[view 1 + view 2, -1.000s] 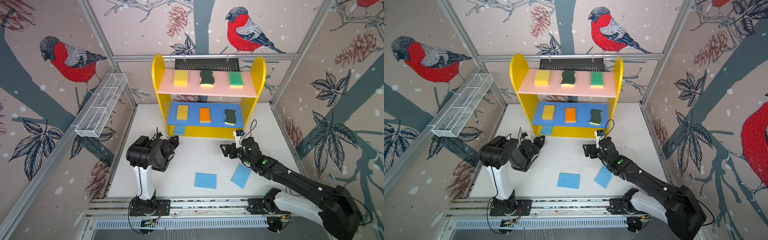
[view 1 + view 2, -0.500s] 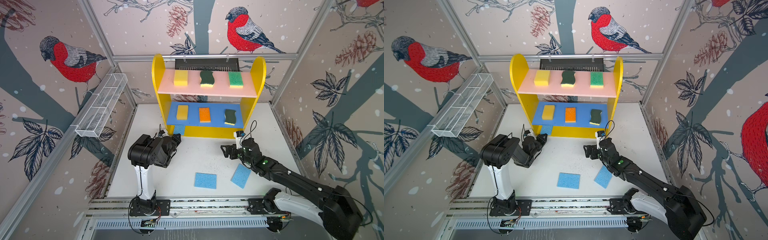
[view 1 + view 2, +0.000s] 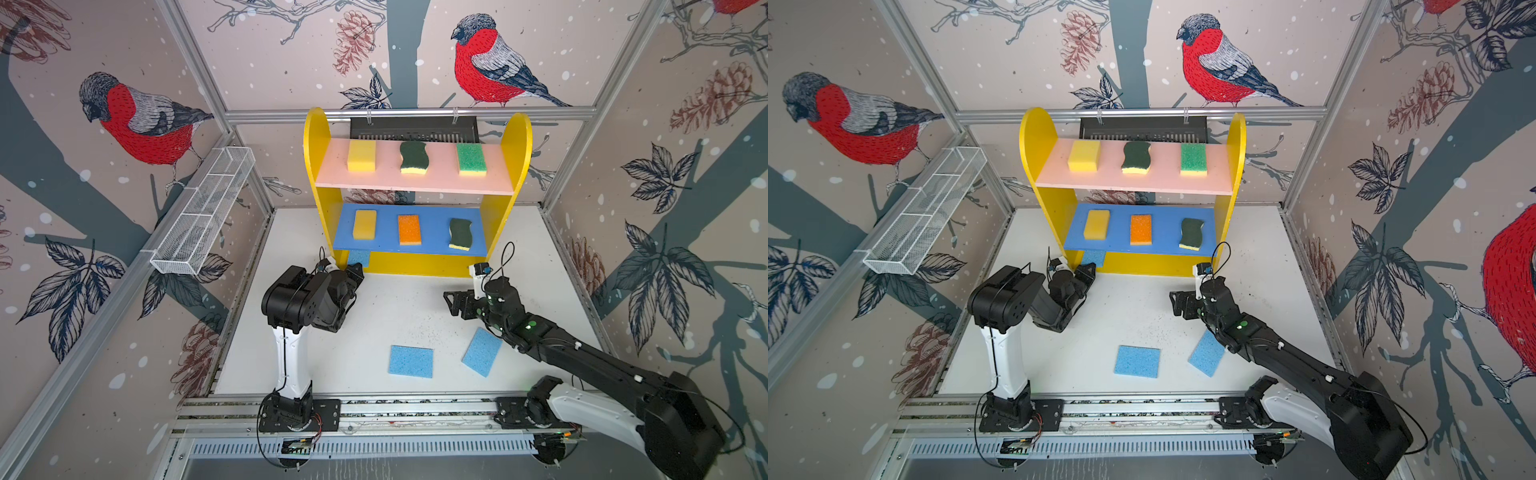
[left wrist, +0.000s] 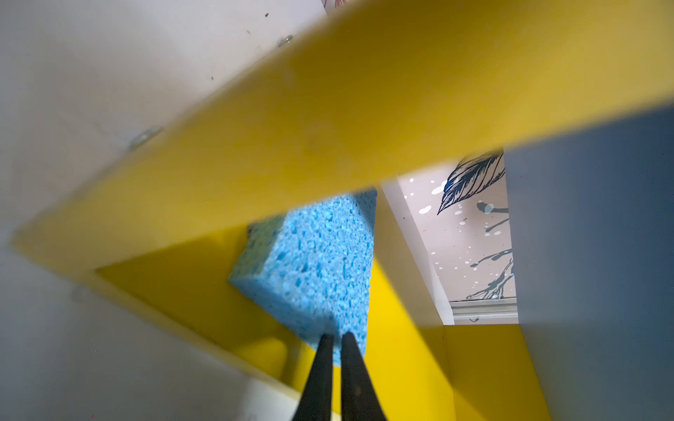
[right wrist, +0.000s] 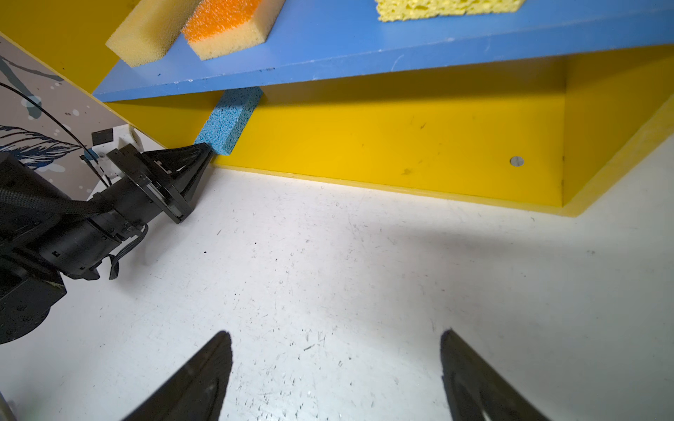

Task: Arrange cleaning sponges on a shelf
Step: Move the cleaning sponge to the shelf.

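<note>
**Left gripper pushes a light-blue sponge into the bottom level of the shelf.**

Its thin black fingers are shut and press against the near edge of this flat, porous rectangle, which is under the blue board beside the shelf's left panel. Whether it already rests flat on the smooth yellow floor is hard to tell. I judge the next move is to draw back without dragging the soft foam. The right gripper hovers empty, fingers spread. A second blue sponge and a third blue sponge lie on the white table.
</note>
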